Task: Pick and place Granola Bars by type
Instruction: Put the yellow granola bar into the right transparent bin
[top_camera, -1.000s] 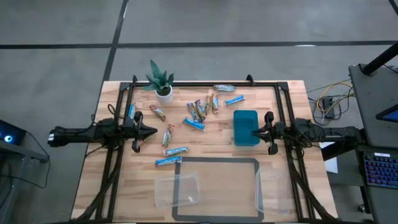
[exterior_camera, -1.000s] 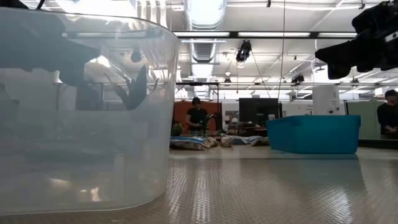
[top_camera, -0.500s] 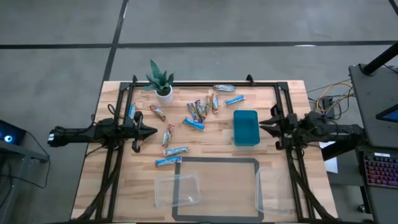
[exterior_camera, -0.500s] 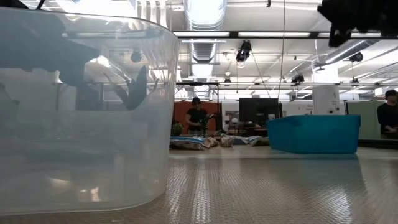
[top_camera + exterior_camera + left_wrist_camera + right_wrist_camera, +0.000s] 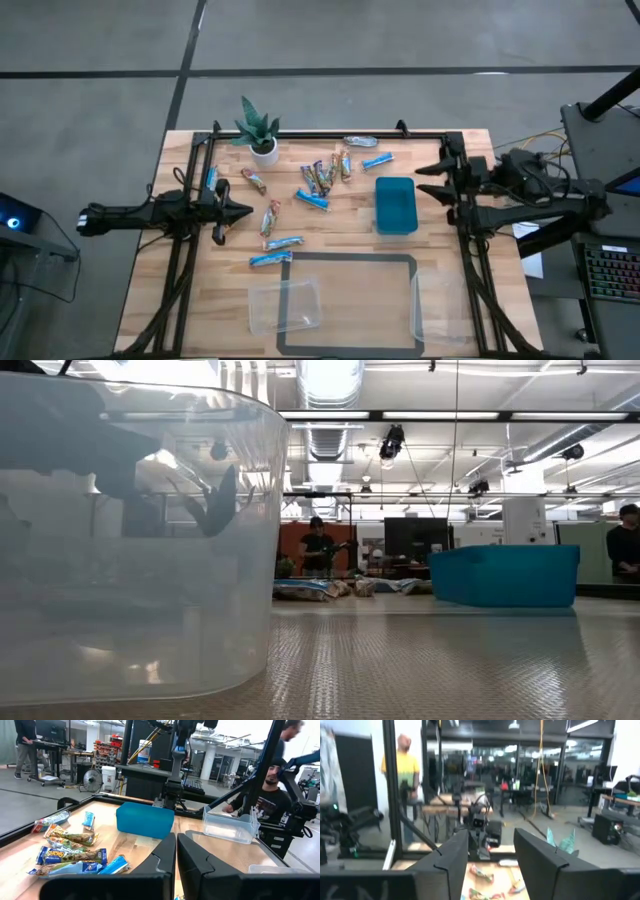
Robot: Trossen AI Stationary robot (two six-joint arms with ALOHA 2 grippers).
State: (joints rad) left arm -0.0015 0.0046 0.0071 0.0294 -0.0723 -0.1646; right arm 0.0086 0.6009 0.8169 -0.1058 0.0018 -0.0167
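Granola Bars (image 5: pixel 315 180) lie flat and scattered on the far half of the wooden table: blue ones (image 5: pixel 377 160), multicoloured ones (image 5: pixel 343 165) and a silvery one (image 5: pixel 360 141). The left wrist view shows a cluster of them (image 5: pixel 70 855). My left gripper (image 5: pixel 245 211) is shut, held level at the table's left side, with nothing in it. My right gripper (image 5: pixel 422 182) is open and raised at the table's right side, right of the teal bin (image 5: pixel 395 205). In its own view the gap between its fingers (image 5: pixel 491 850) holds nothing. It is out of the low view.
Two clear tubs (image 5: pixel 285 305) (image 5: pixel 440 305) stand at the near edge, on either end of a dark taped rectangle (image 5: pixel 350 258). A potted plant (image 5: pixel 260 130) stands at the far left. Black frame rails (image 5: pixel 185 250) run along both sides. People show in the room beyond.
My right gripper has risen, leaving the low view through its top, and has drawn slightly toward the table's right and far edges. Its fingers, shut a second ago, now stand apart. The bars, bin and tubs have stayed put.
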